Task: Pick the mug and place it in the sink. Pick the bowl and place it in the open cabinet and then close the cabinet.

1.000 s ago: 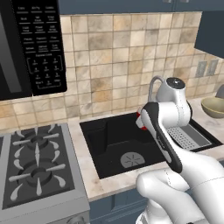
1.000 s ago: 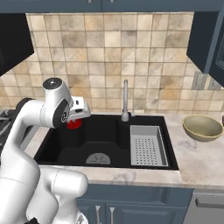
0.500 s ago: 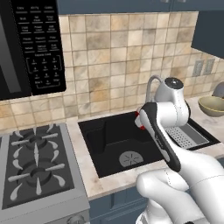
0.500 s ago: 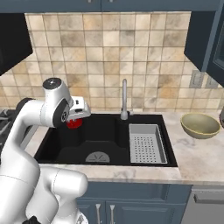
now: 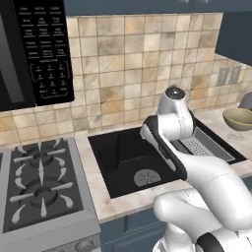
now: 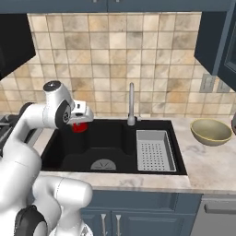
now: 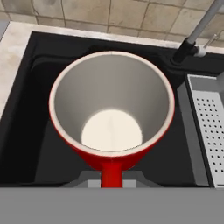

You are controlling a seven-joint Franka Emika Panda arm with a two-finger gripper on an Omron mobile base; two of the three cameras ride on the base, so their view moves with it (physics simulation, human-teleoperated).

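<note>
My gripper (image 7: 111, 177) is shut on the handle of the red mug (image 7: 111, 109), whose white inside faces the hand camera. The mug (image 6: 79, 126) hangs upright above the left half of the black sink (image 6: 106, 138), under my gripper (image 6: 79, 122). The olive-tan bowl (image 6: 211, 131) rests on the counter right of the sink, far from my hand; the left base view shows the bowl (image 5: 238, 118) at its right edge. The dark blue cabinet (image 6: 216, 37) hangs on the wall above the bowl. My arm hides the hand in the left base view.
A chrome faucet (image 6: 131, 103) stands behind the basin, a grey perforated tray (image 6: 154, 150) fills its right part, and a round drain (image 6: 103, 165) sits near the front. A gas stove (image 5: 39, 182) and a black microwave (image 5: 34, 54) lie left of the sink (image 5: 118, 152).
The whole picture has shifted only slightly, so the camera moved a little. The arm has changed its pose and the mug stays in my gripper over the sink.
</note>
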